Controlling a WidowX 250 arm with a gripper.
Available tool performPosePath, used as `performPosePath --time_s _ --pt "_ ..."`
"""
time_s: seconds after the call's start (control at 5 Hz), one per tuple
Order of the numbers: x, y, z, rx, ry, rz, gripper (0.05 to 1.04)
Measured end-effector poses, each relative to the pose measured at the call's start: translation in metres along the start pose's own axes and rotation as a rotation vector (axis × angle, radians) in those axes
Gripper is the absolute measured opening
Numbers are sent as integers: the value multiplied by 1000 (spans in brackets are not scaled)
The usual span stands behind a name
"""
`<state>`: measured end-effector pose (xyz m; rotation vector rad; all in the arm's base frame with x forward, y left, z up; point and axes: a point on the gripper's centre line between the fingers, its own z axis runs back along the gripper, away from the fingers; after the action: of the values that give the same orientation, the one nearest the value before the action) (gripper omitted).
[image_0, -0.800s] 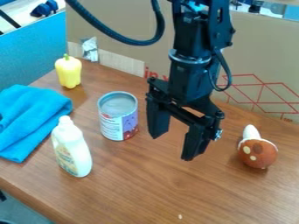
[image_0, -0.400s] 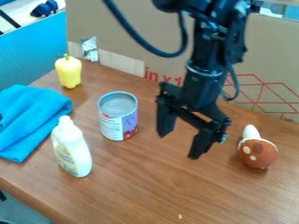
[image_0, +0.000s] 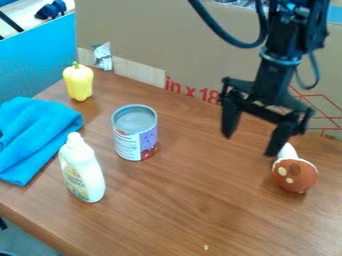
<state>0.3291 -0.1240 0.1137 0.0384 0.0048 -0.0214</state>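
Toy mushroom (image_0: 295, 175), outside open jaws, stem nearest

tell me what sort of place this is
Probably a robot lab or test bench: a black robot arm hangs over a brown wood-grain table, with a tan cardboard sheet standing behind it.

The black arm enters from the upper right, its gripper (image_0: 251, 146) hanging downward, empty, with the two fingers spread wide.
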Motion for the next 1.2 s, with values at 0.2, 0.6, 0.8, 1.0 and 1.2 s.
performPosePath --time_s 0.2,0.6,0.8,1.0,1.2 --pt "10 -8 7 -97 29 135 1001" --pt "35 -14 1 -141 -64 309 1001" --pt "51 -22 -6 -152 -162 317 1001" --pt "55 -32 -22 -155 -173 307 1001" --pt "58 -40 -28 -204 -168 326 1001"
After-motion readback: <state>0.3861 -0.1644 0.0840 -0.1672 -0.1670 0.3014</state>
